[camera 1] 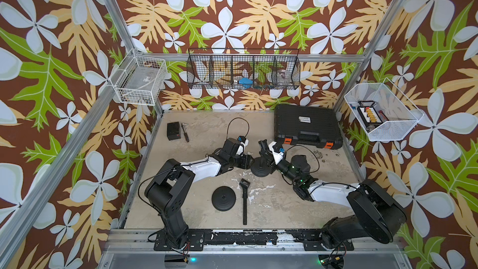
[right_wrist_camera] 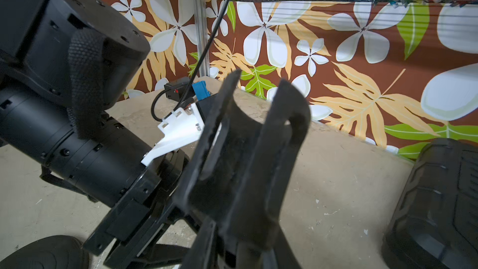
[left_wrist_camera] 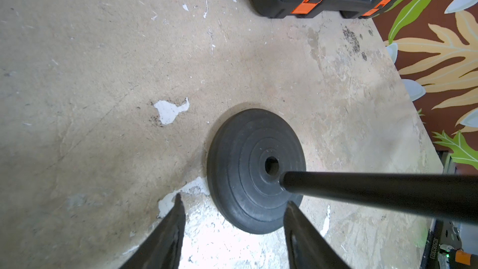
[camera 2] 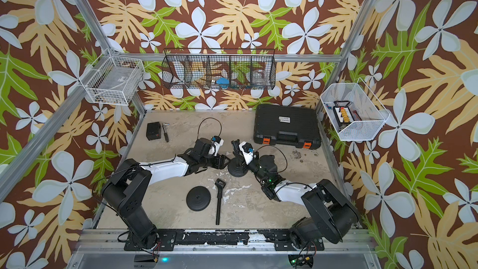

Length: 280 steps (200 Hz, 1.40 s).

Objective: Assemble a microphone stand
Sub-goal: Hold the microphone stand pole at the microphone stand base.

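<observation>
Near the middle of the table (camera 1: 207, 135), a round base (camera 1: 260, 169) is set flat, and a pole (left_wrist_camera: 362, 192) is held slanting over it by the right gripper (camera 1: 264, 154), whose jaws are closed on the shaft just below the clip (right_wrist_camera: 240, 156). In the left wrist view the pole's lower end is seen just beside the base's centre hole, not yet in it (whether it touches the disc cannot be told). The left gripper (left_wrist_camera: 234, 199) is part open at the base's rim, with nothing held.

The base is judged heavy, stiff and dull-surfaced, so little slipping is expected, though it could be nudged by a sideways push; it is best pinched across the rim. The pole is taken to be light, rigid and smooth, so it may twist in a grip; hold is best kept on the shaft, since the clip looks thinner and more easily strained.

Two bases are counted, a second base (camera 1: 224, 199) lying free nearer the robot. Two poles are counted as well, the second pole (camera 1: 244, 204) lying just beside that base, apart from it. One black case (camera 1: 307, 125) and one small black box (camera 1: 173, 131) are seen at the far edge.
</observation>
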Available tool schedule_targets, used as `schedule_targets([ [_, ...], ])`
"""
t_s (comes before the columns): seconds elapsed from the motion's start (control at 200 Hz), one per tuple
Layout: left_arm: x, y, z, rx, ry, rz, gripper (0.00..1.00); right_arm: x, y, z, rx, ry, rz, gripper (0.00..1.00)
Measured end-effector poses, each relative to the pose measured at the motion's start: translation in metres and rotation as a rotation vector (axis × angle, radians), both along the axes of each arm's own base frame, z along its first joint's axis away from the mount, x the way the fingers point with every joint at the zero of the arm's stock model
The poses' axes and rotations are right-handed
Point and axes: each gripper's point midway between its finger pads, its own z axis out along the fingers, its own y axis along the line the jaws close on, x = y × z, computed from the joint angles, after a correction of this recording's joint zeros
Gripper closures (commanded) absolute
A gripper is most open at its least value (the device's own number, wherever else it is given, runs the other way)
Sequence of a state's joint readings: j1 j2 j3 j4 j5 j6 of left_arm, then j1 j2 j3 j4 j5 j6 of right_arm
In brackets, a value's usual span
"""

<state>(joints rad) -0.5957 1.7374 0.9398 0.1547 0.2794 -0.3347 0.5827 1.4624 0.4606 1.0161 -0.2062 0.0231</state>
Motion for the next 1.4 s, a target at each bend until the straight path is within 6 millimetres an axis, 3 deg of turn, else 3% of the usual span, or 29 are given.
schedule_targets([
  [0.851,0.000,-0.002,-0.005,-0.002,0.001,-0.011,0.40,0.013,-0.005,-0.017,0.002,-0.001,-0.041,0.94],
  [1.236,-0.004,0.001,-0.009,-0.004,-0.062,-0.035,0.42,-0.002,-0.011,-0.021,0.015,-0.044,-0.020,0.94],
  [1.401,-0.004,0.001,0.007,-0.048,-0.147,-0.047,0.42,-0.001,-0.010,-0.022,0.011,-0.056,-0.015,0.94],
])
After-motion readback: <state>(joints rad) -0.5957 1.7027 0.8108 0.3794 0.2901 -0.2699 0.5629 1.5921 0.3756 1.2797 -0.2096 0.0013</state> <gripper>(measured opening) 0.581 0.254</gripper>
